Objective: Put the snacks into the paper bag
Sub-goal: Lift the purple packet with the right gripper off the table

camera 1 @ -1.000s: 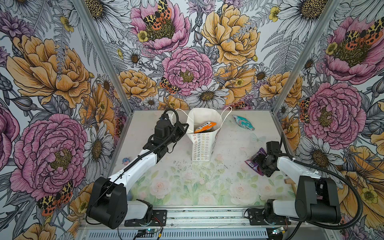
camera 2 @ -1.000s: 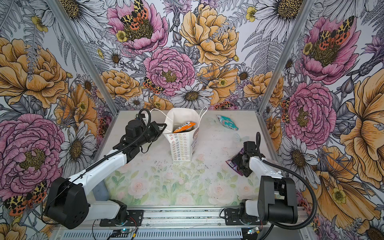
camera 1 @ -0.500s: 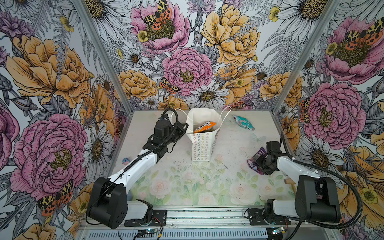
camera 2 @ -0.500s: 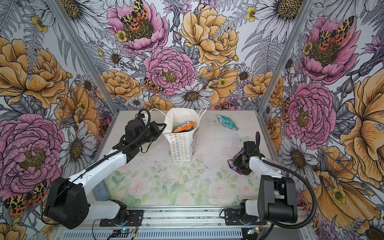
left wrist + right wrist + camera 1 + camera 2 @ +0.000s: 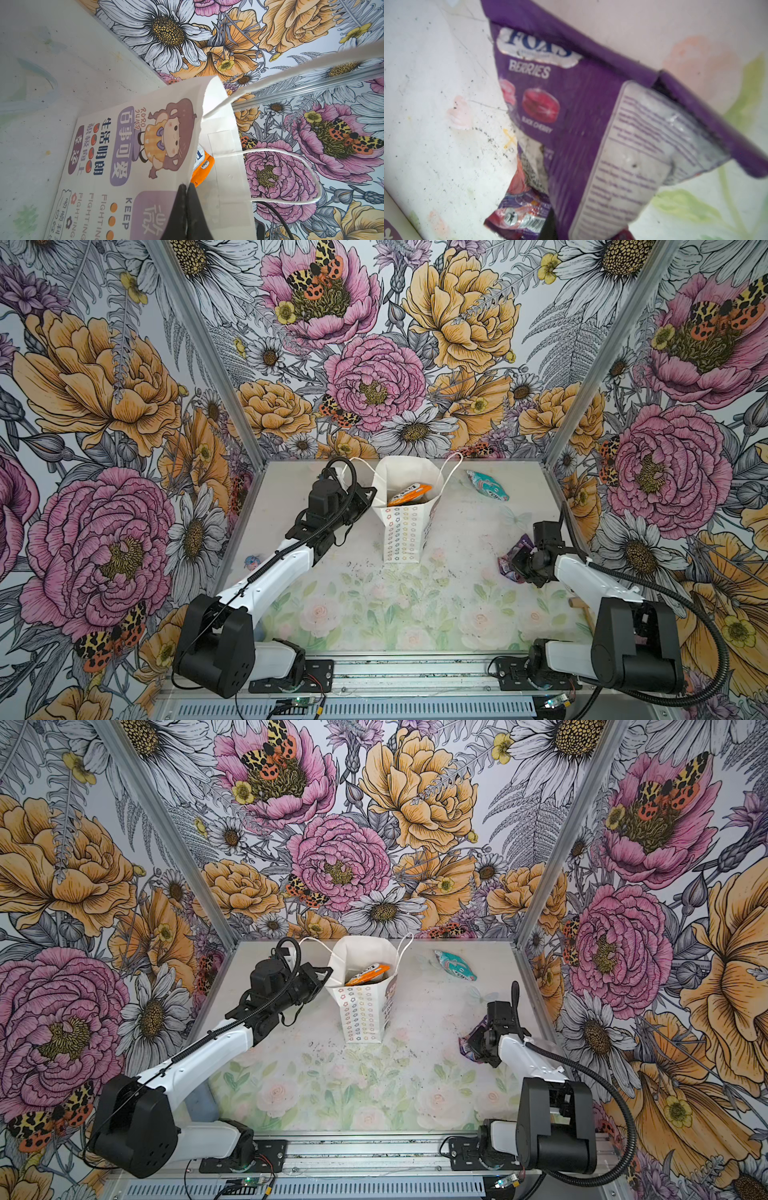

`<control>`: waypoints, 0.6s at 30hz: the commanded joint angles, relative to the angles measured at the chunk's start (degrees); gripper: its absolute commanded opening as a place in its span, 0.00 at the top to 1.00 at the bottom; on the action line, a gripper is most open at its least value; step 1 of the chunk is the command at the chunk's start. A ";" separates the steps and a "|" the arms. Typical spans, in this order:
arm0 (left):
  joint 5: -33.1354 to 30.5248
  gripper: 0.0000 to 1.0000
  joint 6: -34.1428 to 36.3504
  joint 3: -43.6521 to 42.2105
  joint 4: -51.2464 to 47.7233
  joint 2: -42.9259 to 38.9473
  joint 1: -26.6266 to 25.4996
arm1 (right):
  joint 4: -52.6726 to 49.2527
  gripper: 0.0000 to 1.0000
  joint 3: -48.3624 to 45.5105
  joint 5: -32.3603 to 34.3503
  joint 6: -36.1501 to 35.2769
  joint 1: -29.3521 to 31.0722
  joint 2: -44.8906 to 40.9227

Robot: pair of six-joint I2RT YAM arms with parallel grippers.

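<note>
Snacks: orange packet (image 5: 409,494) already in the paper bag (image 5: 401,537). The teal packet (image 5: 486,486) lies loose on the table (image 5: 457,539) near the back wall, well apart from the bag. The purple packet (image 5: 512,560) is at the right gripper (image 5: 520,563).

Both top views: bag upright mid-table, left gripper (image 5: 369,492) at its left rim. Right gripper is closed on the purple packet near the right edge.

Step, my read: purple grasp just made. Next is lift, carry across to the bag mouth, release above the opening. The mouth is narrow and the orange packet pokes up, so come in high.

Left wrist: fingertips (image 5: 182,193) pinched shut on the bag's rim, the mouth standing open. Top views can't confirm that pinch.

Right wrist: purple packet (image 5: 571,124) fills the frame, crumpled, "BERRIES" legible. Jaws are mostly out of frame here, and only the top views place the packet relative to the bag.
</note>
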 commanded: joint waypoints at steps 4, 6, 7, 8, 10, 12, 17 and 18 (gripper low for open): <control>0.00 1.00 -0.33 -0.74 0.59 -0.46 0.19 | -1.42 0.91 0.93 -1.39 -2.09 0.38 -5.02; 0.00 1.00 -0.27 -0.63 0.59 -0.44 0.27 | -2.26 0.92 1.63 -1.89 -2.70 0.36 -6.10; -0.05 1.00 -0.26 -0.65 0.59 -0.44 0.19 | -2.63 0.93 2.06 -2.26 -3.15 0.43 -6.71; 0.00 1.00 -0.25 -0.64 0.52 -0.44 0.14 | -2.92 0.94 2.38 -2.63 -3.56 0.35 -7.24; -0.13 1.00 -0.28 -0.53 0.50 -0.52 0.21 | -3.67 0.96 3.17 -3.42 -4.43 0.35 -8.30; -0.10 1.00 -0.25 -0.54 0.50 -0.53 0.16 | -4.41 1.00 4.02 -4.26 -5.49 0.43 -9.26; -0.04 1.00 -0.25 -0.48 0.43 -0.62 0.21 | -7.38 1.00 6.26 -5.43 -7.19 0.47 -11.90; -0.09 1.00 -0.25 -0.47 0.41 -0.62 0.18 | -8.15 1.00 6.87 -5.67 -7.31 0.48 -12.37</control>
